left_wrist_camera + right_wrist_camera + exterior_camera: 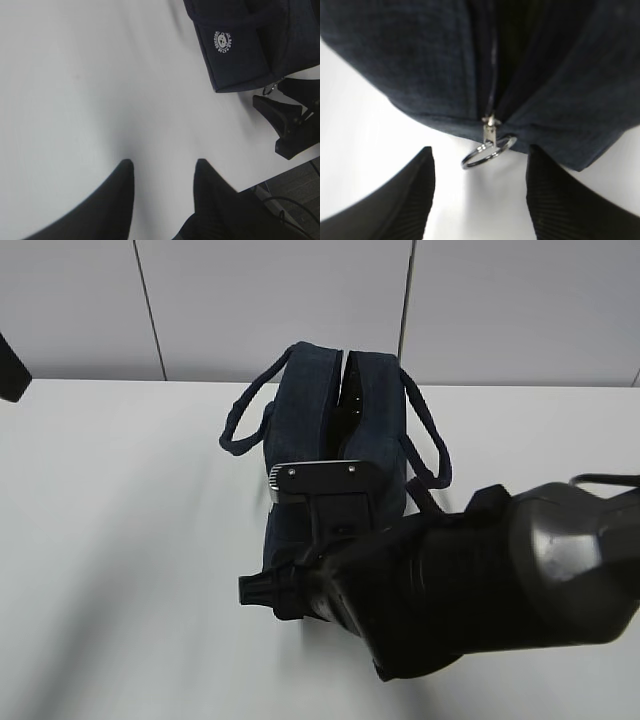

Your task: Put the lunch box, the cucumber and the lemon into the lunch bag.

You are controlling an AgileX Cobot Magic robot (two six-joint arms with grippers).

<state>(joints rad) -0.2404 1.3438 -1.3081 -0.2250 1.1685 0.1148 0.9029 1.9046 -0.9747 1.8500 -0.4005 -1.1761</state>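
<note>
So the lunch bag [335, 430] is sitting roughly mid-table toward the back edge, standing upright with both handles flopped out to the sides. The top zipper looks at least partly open: there's a dark gap running along the top in the exterior view, and in the right wrist view the seam is split above the slider.

The right tool [480, 192] is parked right at the near end of the bag, its two fingers spread apart with nothing between them. The metal ring pull [487, 152] dangles just in front of it, lined up with the gap but not pinched. So released, not grasping anything.

The left tool [162, 182] is off over bare table [100, 90] on the bag's left side, fingers apart too, empty. You can see the bag's corner with a little round white logo [221, 40] from there.

Progress-wise: I can't spot the lunch box, the cucumber or the lemon in any of the views. Could be they're inside already, could be they're just out of shot. The bag's interior is too dark to tell. My guess is this is a zipper step, but whether everything's packed I honestly can't say.
</note>
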